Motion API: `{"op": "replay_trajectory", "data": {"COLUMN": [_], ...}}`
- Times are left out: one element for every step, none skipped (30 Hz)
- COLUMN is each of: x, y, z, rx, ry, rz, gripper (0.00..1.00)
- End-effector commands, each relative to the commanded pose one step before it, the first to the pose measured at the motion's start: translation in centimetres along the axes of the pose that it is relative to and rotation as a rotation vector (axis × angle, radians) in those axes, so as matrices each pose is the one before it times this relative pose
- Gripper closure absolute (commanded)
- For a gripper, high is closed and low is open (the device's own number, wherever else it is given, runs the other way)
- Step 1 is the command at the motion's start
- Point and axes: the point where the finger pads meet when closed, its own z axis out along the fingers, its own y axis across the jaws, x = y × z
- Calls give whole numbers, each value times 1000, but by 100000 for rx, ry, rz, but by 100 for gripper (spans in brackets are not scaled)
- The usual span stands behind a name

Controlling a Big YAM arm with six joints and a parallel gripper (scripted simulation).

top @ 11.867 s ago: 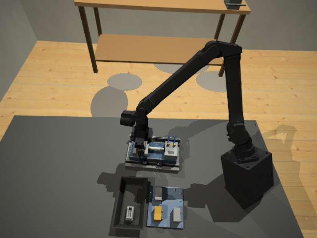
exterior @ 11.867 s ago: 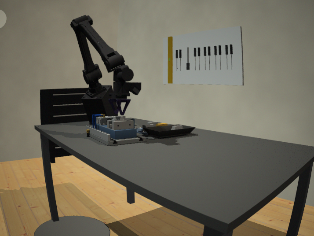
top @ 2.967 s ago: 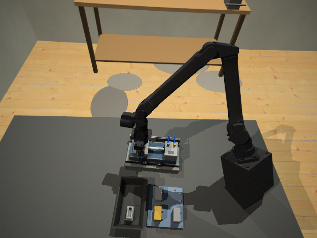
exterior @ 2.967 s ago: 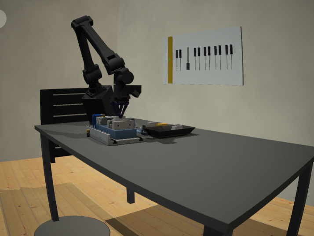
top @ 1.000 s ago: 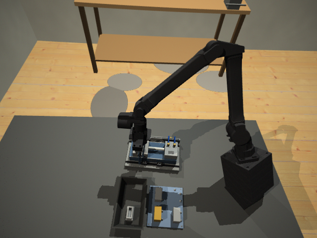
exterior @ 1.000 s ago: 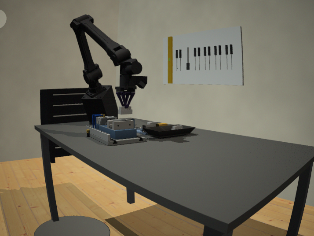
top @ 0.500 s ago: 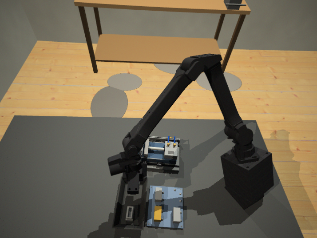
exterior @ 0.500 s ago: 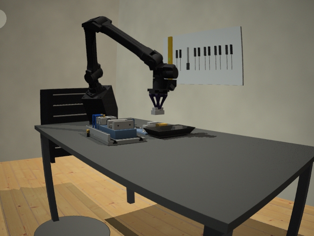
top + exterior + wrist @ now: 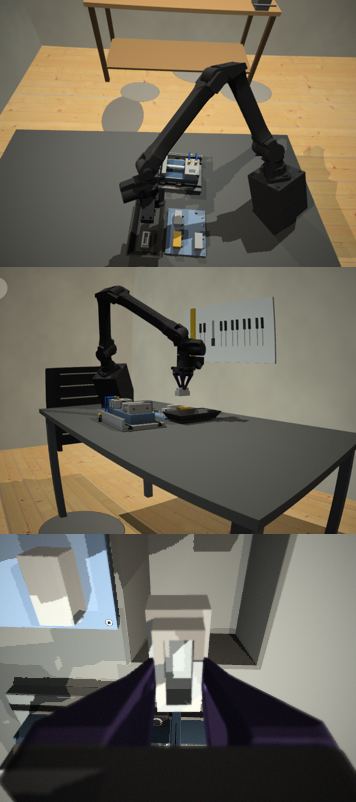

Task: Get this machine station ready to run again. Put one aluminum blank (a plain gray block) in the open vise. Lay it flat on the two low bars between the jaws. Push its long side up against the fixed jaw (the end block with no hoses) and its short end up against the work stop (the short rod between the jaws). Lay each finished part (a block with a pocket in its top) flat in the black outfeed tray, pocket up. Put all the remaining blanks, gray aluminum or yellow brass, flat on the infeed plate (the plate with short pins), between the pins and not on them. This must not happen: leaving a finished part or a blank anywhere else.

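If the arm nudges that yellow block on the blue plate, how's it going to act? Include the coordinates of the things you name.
The yellow block (image 9: 177,239) (image 9: 183,408) looks rigid, so it should slide whole rather than bend. Lying flat, it seems unlikely to roll or tip. Pins beside it might stop it one way.

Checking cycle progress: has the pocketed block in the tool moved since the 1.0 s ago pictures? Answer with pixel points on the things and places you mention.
Yes: in the exterior view, the block (image 9: 182,392) (image 9: 177,706) went from above the vise (image 9: 140,418) to above the tray (image 9: 189,417).
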Motion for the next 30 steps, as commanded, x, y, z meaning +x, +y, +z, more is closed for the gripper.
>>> {"op": "replay_trajectory", "data": {"x": [1225, 57, 49, 41, 35, 30, -19, -53, -67, 0, 0, -61, -52, -44, -37, -32, -27, -23, -19, -17, -14, -12, -10, -9, -7, -7, 0, 0, -6, -6], "y": [-3031, -35, -30, -25, -22, -18, -6, 4, 8, 0, 0, 8, 6, 5, 5, 4, 3, 3, 2, 2, 2, 1, 1, 1, -2, -8, 0, 0, -15, -23], "z": [-1724, -26, -22, -18, -16, -13, -37, -53, -57, 0, 0, -51, -43, -37, -31, -27, -23, -19, -16, -14, -12, -10, -9, -8, -9, -13, 0, 0, -19, -26], "rx": [3940, 49, 41, 35, 30, 25, 60, 82, 88, 0, 0, 79, 67, 57, 48, 41, 35, 30, 25, 21, 18, 15, 13, 11, 9, 7, 0, 0, 5, 3], "ry": [-1181, -20, -17, -14, -12, -10, -43, -65, -72, 0, 0, -65, -55, -47, -40, -34, -29, -24, -21, -18, -15, -13, -11, -9, -8, -8, 0, 0, -9, -10], "rz": [6294, 128, 109, 92, 72, 45, -52, -117, -140, 0, 0, -126, -107, -91, -78, -66, -56, -48, -41, -34, -29, -25, -21, -15, 7, 48, 0, 0, 86, 113], "gripper": [100, 100, 100, 100, 100, 100, 100, 100, 100, 100, 100, 100, 100, 100, 100, 100, 100, 100, 100, 100, 100, 100, 100, 100, 100, 100, 100, 100, 100, 100]}}
